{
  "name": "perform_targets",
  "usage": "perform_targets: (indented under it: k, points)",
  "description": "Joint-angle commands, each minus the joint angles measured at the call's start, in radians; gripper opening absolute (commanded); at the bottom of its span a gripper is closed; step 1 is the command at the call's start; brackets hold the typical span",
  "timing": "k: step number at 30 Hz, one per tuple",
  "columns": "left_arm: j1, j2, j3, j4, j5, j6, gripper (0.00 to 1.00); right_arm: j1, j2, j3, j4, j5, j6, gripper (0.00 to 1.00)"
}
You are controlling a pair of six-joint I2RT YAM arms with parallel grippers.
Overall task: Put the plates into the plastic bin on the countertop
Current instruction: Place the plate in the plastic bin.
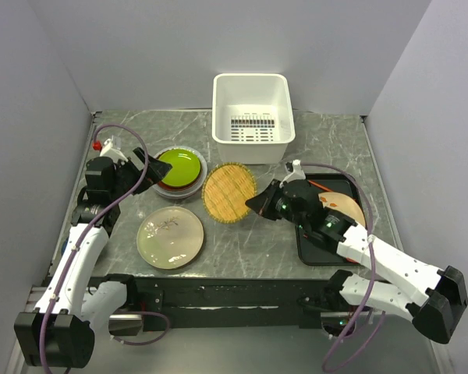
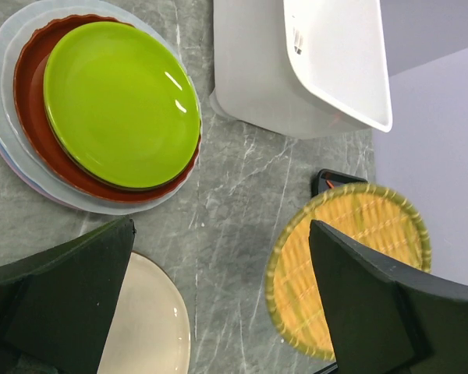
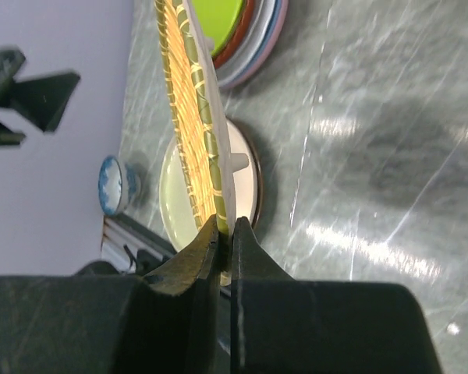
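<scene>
Right jaws pinch woven plate (image 1: 228, 193), near plate stack (image 1: 179, 170) and bin (image 1: 249, 153).

Lab-style robot test cell, not a real kitchen. Plain pale panels (image 1: 31, 117) box in the left, far and right sides. Grey marble-look countertop (image 1: 327, 140) covers the booth floor. Two robot arms (image 1: 78, 249) bolted to a black rail (image 1: 218, 290) at the near edge, with purple cables (image 1: 118, 127) hanging loose. Kitchen props only: plates (image 1: 178, 167), white plastic bin (image 1: 251, 109), black tray (image 1: 306, 248).
</scene>
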Motion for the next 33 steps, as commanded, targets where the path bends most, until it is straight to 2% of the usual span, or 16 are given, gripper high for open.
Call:
perform_targets:
  k: [1, 16, 33]
  points:
    - [-0.002, -0.005, 0.004, -0.014, -0.018, 0.026, 0.99, -0.06, 0.035, 0.112, 0.1, -0.09, -0.06, 0.0]
    - [0.0, 0.022, -0.019, -0.011, -0.048, 0.035, 0.99, -0.283, 0.334, 0.369, 0.192, -0.345, -0.123, 0.0]
    - [0.0, 0.102, -0.06, 0.043, -0.012, 0.052, 0.99, -0.425, 0.609, 0.735, 0.192, -0.46, -0.097, 0.0]
